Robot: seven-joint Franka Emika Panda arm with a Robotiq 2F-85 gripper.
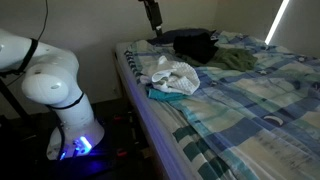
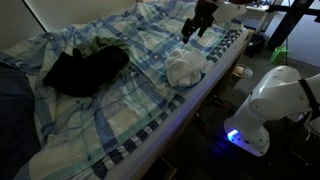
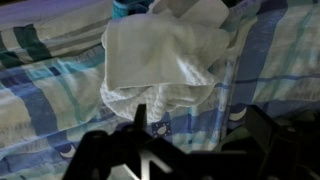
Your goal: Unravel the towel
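1. The worktop (image 1: 250, 110) is a bed covered with a blue and white plaid sheet, which is rumpled throughout.
2. The towel (image 1: 172, 75), white and crumpled into a heap, is seen lying on the worktop near its edge, on the side of the robot base (image 2: 270, 100).
3. A teal cloth (image 1: 165, 97) is partly covered by the towel.
4. A black garment (image 2: 85, 68) and a green garment (image 1: 235, 60) are laid further in, well apart from the towel.
5. The hand (image 2: 200, 20) is held above the worktop, apart from the towel; in the wrist view its fingers (image 3: 100, 150) are spread wide and nothing is gripped.
6. The room is dimly lit; a pale wall (image 1: 80, 30) is seen behind the bed, and a blue light (image 1: 80, 145) glows at the foot of the base.
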